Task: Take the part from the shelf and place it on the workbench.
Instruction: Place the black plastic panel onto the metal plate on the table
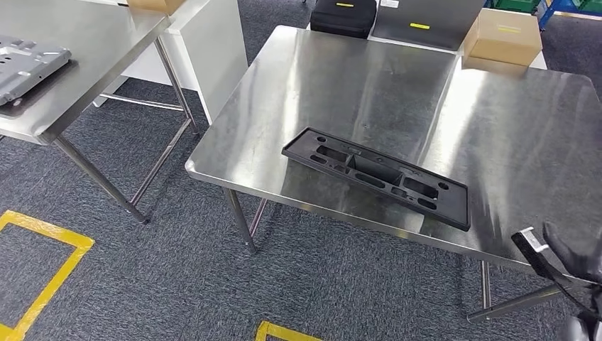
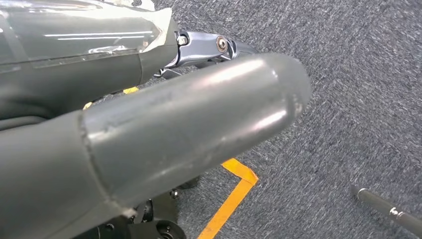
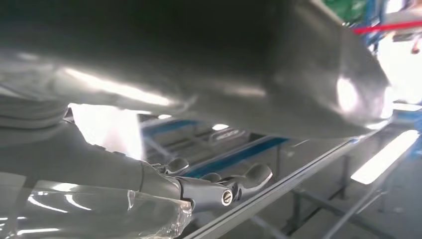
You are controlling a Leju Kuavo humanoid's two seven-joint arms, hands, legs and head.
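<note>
On the far left a second steel table (image 1: 106, 50) is standing with a grey metal plate (image 1: 28, 67) lying on its near corner. Yellow floor tape (image 1: 50, 277) is running across the grey carpet below it.

The left hand (image 2: 164, 134) is hanging over the carpet beside a yellow line; its thick grey thumb is pointing out and nothing is showing in its grasp, though whether the darker fingers are apart or curled I cannot tell.

In the middle the steel workbench (image 1: 355, 78) is standing, and the black part (image 1: 376, 176) is lying flat on it, close along the near edge and slanting from the near left corner toward the right. Nothing is touching it.

Along the workbench's far edge a black case (image 1: 343, 15) is sitting, then a grey panel (image 1: 426, 21), then a cardboard box (image 1: 502, 35) at the far right corner.

The right hand (image 1: 578, 270) is hovering off the near right corner, apart from the part. In its wrist view its fingers (image 3: 249, 179) are lying loosely spread, holding nothing.
</note>
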